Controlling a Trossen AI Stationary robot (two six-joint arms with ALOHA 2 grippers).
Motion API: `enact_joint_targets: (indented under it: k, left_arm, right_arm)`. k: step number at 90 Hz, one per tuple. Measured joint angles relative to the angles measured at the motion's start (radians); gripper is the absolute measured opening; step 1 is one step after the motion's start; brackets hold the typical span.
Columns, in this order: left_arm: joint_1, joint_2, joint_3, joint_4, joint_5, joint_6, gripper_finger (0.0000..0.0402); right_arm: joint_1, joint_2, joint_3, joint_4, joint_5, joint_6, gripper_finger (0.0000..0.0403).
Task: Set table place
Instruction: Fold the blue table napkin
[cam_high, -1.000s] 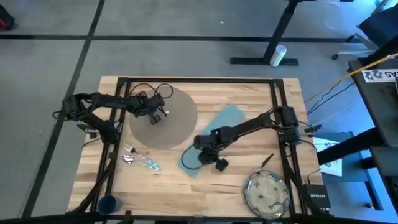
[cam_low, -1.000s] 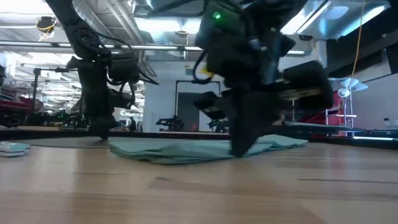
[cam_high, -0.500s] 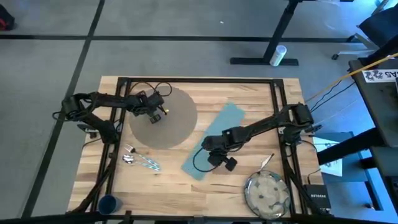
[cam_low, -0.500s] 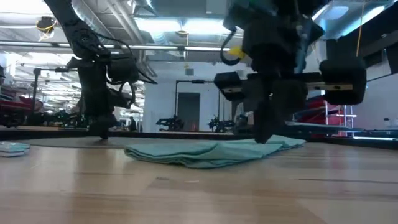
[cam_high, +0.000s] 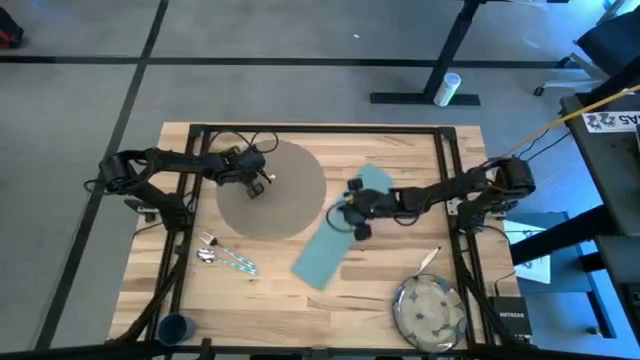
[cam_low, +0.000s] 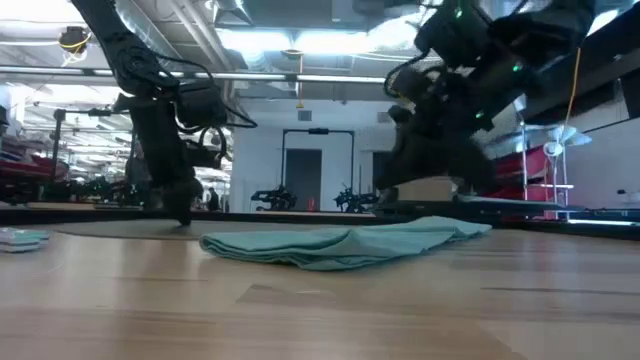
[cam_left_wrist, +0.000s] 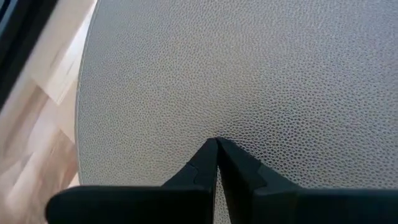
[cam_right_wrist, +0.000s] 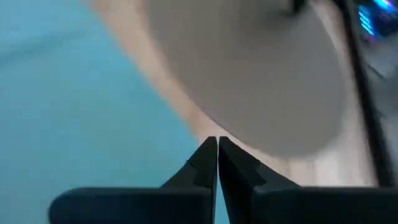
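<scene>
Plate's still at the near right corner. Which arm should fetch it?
Right, probably. The plate sits on the right arm's side, and the right gripper hangs shut above the napkin. The left gripper is shut over the placemat, farther off.

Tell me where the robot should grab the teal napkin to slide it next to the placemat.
Probably the napkin's near corner, toward the table's front edge. The low view shows it rumpled there, raised folds standing off the wood, so fingers coming straight down could pinch one. The right gripper, fingers shut, hovers over its far end beside the placemat; the left gripper is on the placemat.
</scene>
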Motion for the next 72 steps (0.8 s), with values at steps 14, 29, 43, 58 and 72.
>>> enact_joint_targets:
  k: [14,29,43,58,72]
  left_arm:
    - [0.000,0.000,0.000,-0.002,0.000,0.000,0.0000]
    - [0.000,0.000,0.000,-0.003,-0.001,0.002,0.0000]
    - [0.000,0.000,0.000,-0.003,-0.002,0.002,0.0000]
    - [0.000,0.000,0.000,-0.003,-0.003,0.000,0.0000]
    - [0.000,0.001,0.000,-0.003,-0.004,0.000,0.0000]
  right_arm:
    - [-0.075,0.033,0.000,-0.029,-0.041,0.065,0.0000]
    - [-0.090,0.031,0.001,-0.144,0.039,0.114,0.0000]
    - [-0.089,-0.004,0.002,-0.207,0.140,0.172,0.0000]
    - [-0.111,-0.014,0.002,-0.338,0.268,0.257,0.0000]
    - [-0.144,-0.013,-0.002,-0.446,0.324,0.329,0.0000]
